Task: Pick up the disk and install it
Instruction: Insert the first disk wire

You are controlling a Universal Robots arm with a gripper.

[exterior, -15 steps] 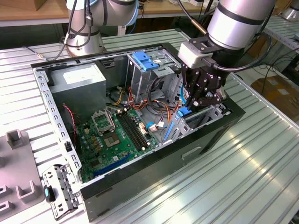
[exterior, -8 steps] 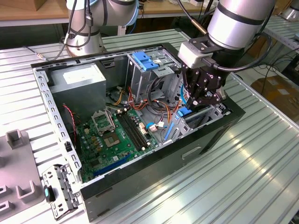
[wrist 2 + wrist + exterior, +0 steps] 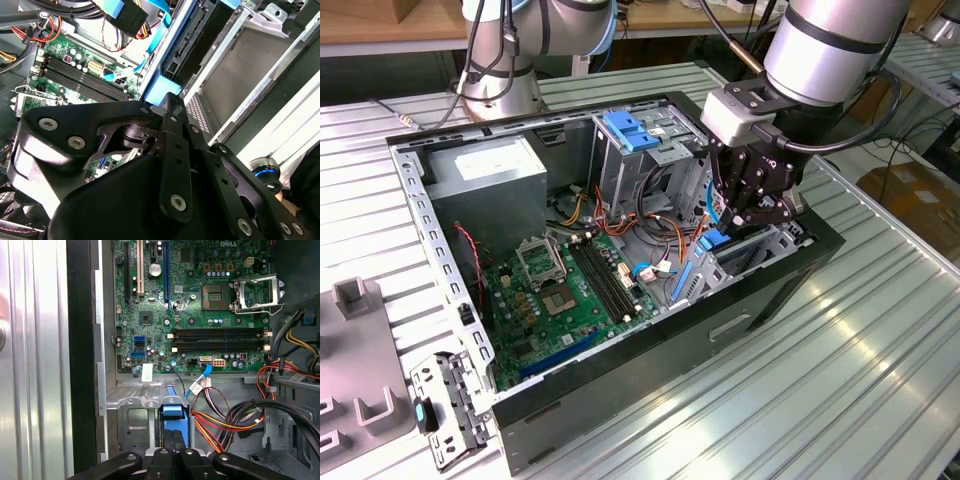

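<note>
Gripper (image 3: 172, 101) closest in second wrist view: my jaws look closed, tips against blue end of the disk (image 3: 161, 91), on edge in bay just ahead. First wrist view: motherboard (image 3: 200, 305) beyond disk. Exterior view: I'm inside case (image 3: 650, 370), disk below.

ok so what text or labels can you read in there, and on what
The white sticker on the power-supply box: too small to read.
The white tag on the blue cable: blurred.
The white print on the motherboard: too small, bar a brand mark I leave unquoted.
</note>
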